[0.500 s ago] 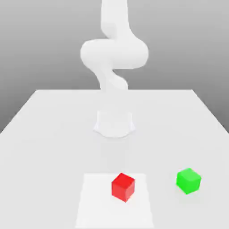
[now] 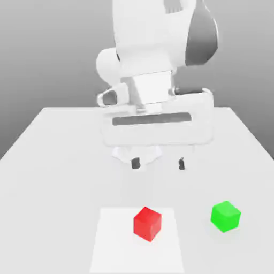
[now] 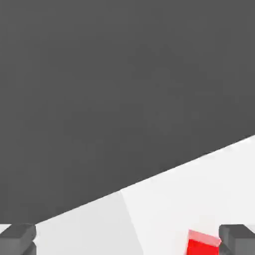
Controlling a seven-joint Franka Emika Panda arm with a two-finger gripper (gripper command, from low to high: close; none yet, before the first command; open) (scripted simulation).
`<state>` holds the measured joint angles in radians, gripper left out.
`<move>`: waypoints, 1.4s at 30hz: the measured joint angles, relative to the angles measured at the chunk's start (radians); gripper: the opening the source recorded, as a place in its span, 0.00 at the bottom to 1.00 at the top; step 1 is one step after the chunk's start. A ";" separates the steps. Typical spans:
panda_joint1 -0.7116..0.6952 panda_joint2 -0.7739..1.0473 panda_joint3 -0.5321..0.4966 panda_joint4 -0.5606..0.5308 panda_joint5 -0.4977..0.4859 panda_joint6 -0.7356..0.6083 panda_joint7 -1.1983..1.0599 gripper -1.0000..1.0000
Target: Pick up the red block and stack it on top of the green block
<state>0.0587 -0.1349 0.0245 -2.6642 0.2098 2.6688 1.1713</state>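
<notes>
The arm swung forward into the exterior view — half a second before, only its pale upper links showed far back over the table (image 2: 48, 160), and now the hand hung large in front. The gripper (image 2: 159, 163) stood with its jaws spread wide, two dark fingertips (image 2: 136, 163) apart, holding nothing. Neither cube had budged: the red block (image 2: 147, 223) sat on its paler square patch (image 2: 115, 241), below and ahead of the fingers, and the green block (image 2: 225, 216) rested well apart toward the exterior view's right. From the hand view, a corner of the red block (image 3: 201, 244) peeked in beside one fingertip (image 3: 238, 238) — so the approach looked underway, with the descent and grasp yet to come.
</notes>
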 joint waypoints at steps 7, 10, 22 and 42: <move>-0.017 0.186 -0.003 -0.094 -0.215 0.150 0.293 0.50; -0.010 0.248 -0.011 -0.085 -0.230 0.203 0.304 0.50; -0.009 0.393 -0.013 -0.070 -0.234 0.326 0.312 0.00; 0.171 0.123 0.120 -0.059 -0.187 0.040 0.017 0.00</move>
<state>0.2299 -0.0119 0.1446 -2.7231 0.0230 2.7092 1.1885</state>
